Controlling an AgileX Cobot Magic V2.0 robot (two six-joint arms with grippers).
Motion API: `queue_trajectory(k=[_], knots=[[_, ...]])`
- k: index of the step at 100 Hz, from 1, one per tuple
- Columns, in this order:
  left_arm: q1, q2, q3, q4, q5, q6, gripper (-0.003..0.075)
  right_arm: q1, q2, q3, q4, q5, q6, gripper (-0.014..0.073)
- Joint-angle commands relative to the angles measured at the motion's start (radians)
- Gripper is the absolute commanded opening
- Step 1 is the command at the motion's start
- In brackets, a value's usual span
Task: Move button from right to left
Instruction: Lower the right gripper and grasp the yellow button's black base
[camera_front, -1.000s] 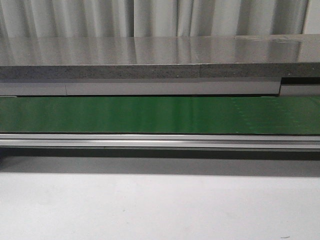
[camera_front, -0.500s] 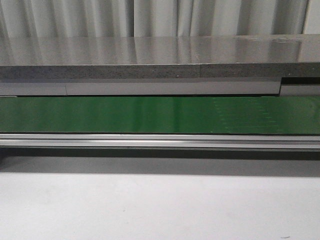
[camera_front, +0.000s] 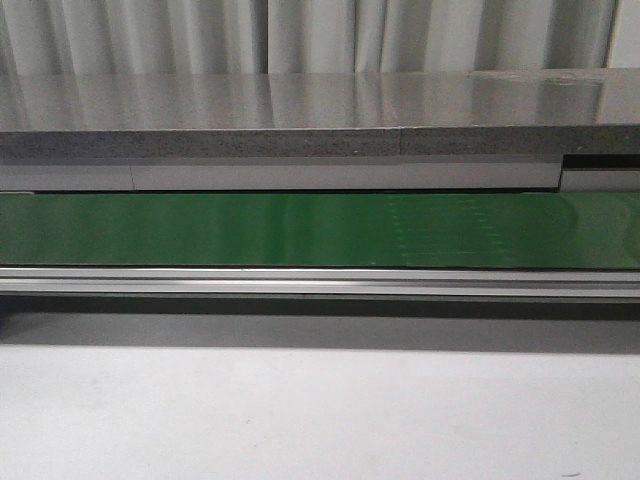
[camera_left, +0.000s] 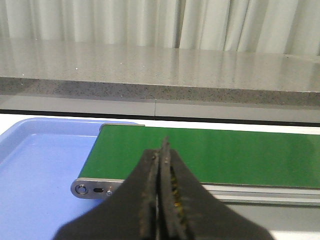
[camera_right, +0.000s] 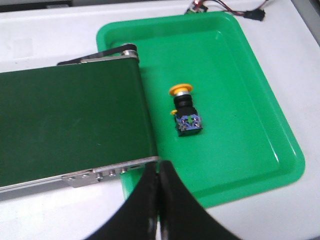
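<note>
The button (camera_right: 185, 111), yellow cap on a black body with green and blue marks, lies on its side in the green tray (camera_right: 260, 110) beside the end of the green conveyor belt (camera_right: 70, 125). My right gripper (camera_right: 158, 169) is shut and empty, hanging over the tray's near rim, apart from the button. In the left wrist view my left gripper (camera_left: 162, 150) is shut with nothing in it, over the other end of the belt (camera_left: 225, 155). The front view shows the belt (camera_front: 320, 230) only; neither gripper nor button appears there.
A blue tray (camera_left: 40, 165) sits by the belt's left end. A grey stone counter (camera_front: 300, 120) runs behind the conveyor, with curtains beyond. Wires (camera_right: 225, 6) lie past the green tray's far corner. White tabletop (camera_front: 320, 410) lies in front of the conveyor rail.
A faint dotted patch on the belt has drifted left across the front view, so the belt surface is moving leftward. Nothing else differs.
</note>
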Motion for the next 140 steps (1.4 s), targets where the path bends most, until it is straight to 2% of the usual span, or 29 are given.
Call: queue_trajectory(k=[1,13,20,27,32,37,42,46,62,79,113,140], knots=[[0.000,-0.032,0.045,-0.009,-0.072,-0.008,-0.0020,-0.045,0.050,-0.063,-0.020,-0.016,-0.014,-0.0066],[0.000,-0.032,0.045,-0.009,-0.072,-0.008,-0.0020,-0.093,0.137,-0.108,-0.020,0.071,-0.059,-0.0047],[0.000,-0.032,0.045,-0.009,-0.072,-0.008,-0.0020,-0.122,0.194,-0.134,-0.020,0.109,-0.095,0.0041],[0.000,-0.032,0.045,-0.009,-0.072,-0.008,-0.0020,-0.146,0.252,-0.161,-0.019,0.137,-0.104,0.0211],[0.000,-0.032,0.045,-0.009,-0.072,-0.008,-0.0020,-0.163,0.292,-0.178,-0.017,0.146,-0.104,0.0378],[0.000,-0.032,0.045,-0.009,-0.072,-0.008,-0.0020,-0.180,0.330,-0.195,-0.017,0.153,-0.104,0.0508],[0.000,-0.032,0.045,-0.009,-0.072,-0.008,-0.0020,-0.194,0.372,-0.212,-0.017,0.158,-0.103,0.0596],[0.000,-0.032,0.045,-0.009,-0.072,-0.008,-0.0020,-0.205,0.398,-0.229,-0.017,0.162,-0.103,0.0631],[0.000,-0.032,0.045,-0.009,-0.072,-0.008,-0.0020,-0.246,0.520,-0.298,-0.001,0.175,-0.103,0.0634],[0.000,-0.032,0.045,-0.009,-0.072,-0.008,-0.0020,-0.278,0.652,-0.372,0.082,0.177,-0.103,0.0634],[0.000,-0.032,0.045,-0.009,-0.072,-0.008,-0.0020,-0.271,0.896,-0.519,0.168,0.170,-0.103,0.0634],[0.000,-0.032,0.045,-0.009,-0.072,-0.008,-0.0020,-0.269,1.021,-0.597,0.182,0.160,-0.104,0.0634]])
